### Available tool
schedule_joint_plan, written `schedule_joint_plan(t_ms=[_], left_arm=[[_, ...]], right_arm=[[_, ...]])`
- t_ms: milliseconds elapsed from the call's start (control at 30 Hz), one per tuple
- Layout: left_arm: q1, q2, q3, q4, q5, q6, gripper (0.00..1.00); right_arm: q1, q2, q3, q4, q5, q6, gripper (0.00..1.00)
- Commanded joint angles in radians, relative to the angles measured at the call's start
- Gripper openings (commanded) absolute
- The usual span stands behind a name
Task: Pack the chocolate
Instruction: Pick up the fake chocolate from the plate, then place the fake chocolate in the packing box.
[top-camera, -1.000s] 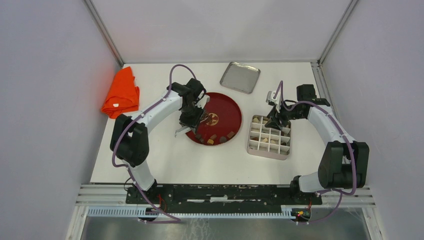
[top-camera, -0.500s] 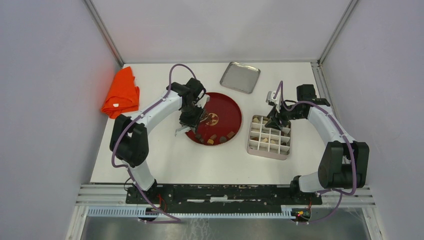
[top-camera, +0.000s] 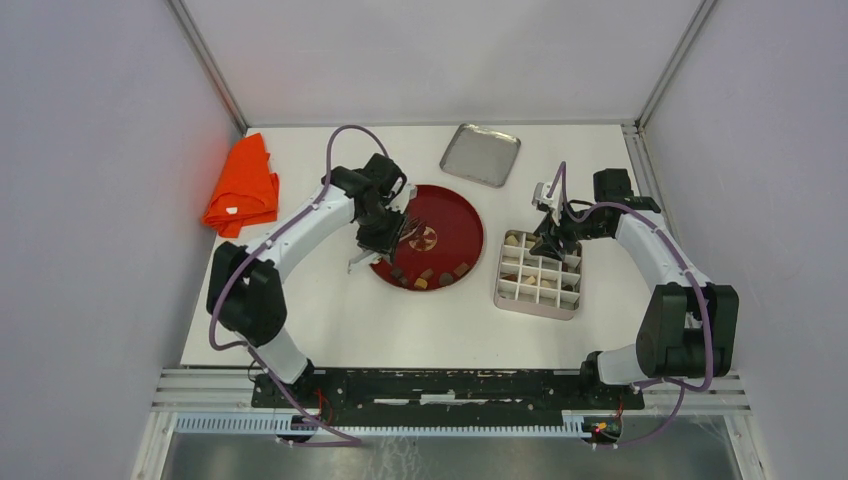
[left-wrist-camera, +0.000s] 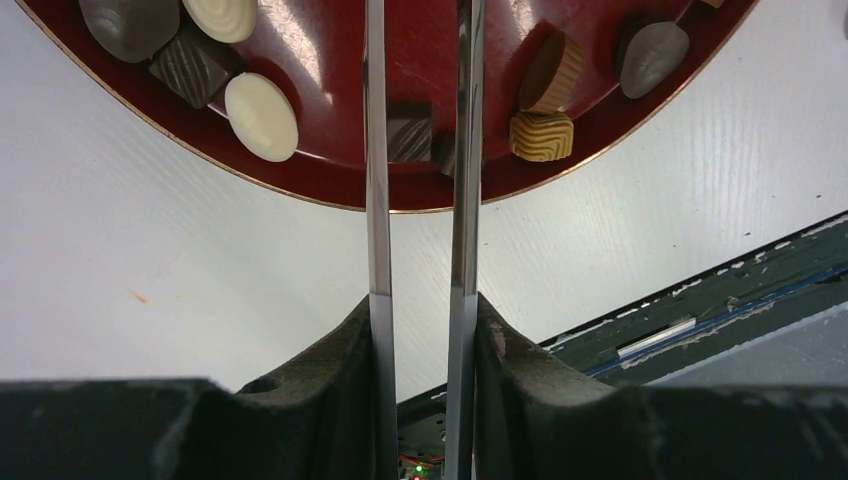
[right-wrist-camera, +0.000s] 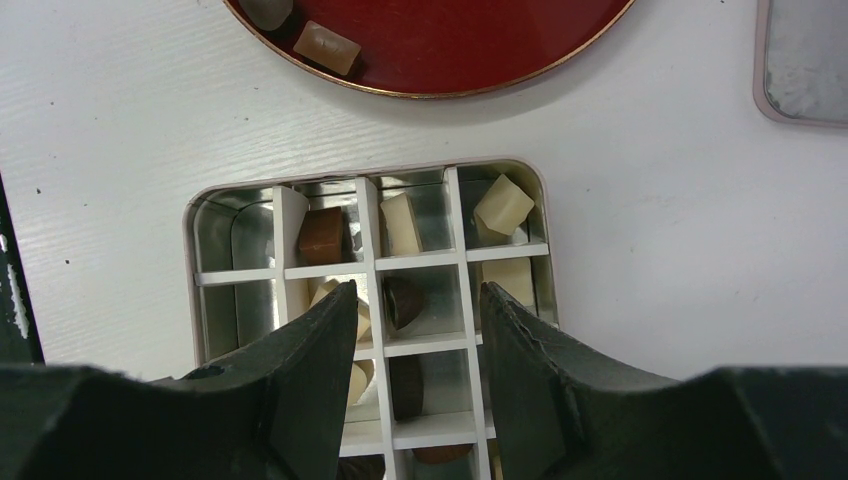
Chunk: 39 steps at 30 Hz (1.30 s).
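The left gripper (top-camera: 388, 245), holding a pair of long thin steel tongs, is hanging over the near rim of the round red plate (left-wrist-camera: 330, 170), where the loose chocolate pieces (left-wrist-camera: 262, 115) are lying. A dark ridged square chocolate (left-wrist-camera: 407, 136) is showing in the narrow gap between the arms of the tongs, but their tips are running out of view, so a grip cannot be told. Doing this well is likely calling for the tongs to be centred on one piece, clear of its neighbours. The right gripper (right-wrist-camera: 418, 296) is hovering open and empty over the pale partitioned box (right-wrist-camera: 192, 250), which is partly filled.
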Motion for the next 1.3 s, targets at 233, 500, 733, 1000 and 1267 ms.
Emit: schedule_joint_plan(t_ms=[233,500,733,1000,1267], left_arm=[[-0.061,-0.228,-0.126,0.146,0.27,-0.012,0.02],[-0.198,-0.299,-0.201,0.246,0.364,-0.075,0.02],[-0.34,-0.244,-0.166,0.272,0.353,-0.103,0.02],[-0.426,-0.151,-0.101,0.228,0.295,-0.1,0.02],[-0.461,-0.088,-0.046,0.216,0.252,-0.099,0.05]], right_arm=[[-0.003,-0.027,0.028,-0.002,-0.032,-0.02,0.54],[-0.006,-0.032,0.028,0.001,-0.029,-0.021,0.54],[-0.023,-0.041,0.026,0.023,-0.019,0.008,0.54],[-0.049,-0.05,0.015,0.055,-0.012,0.048,0.54],[-0.05,-0.052,0.013,0.052,-0.019,0.046,0.54]])
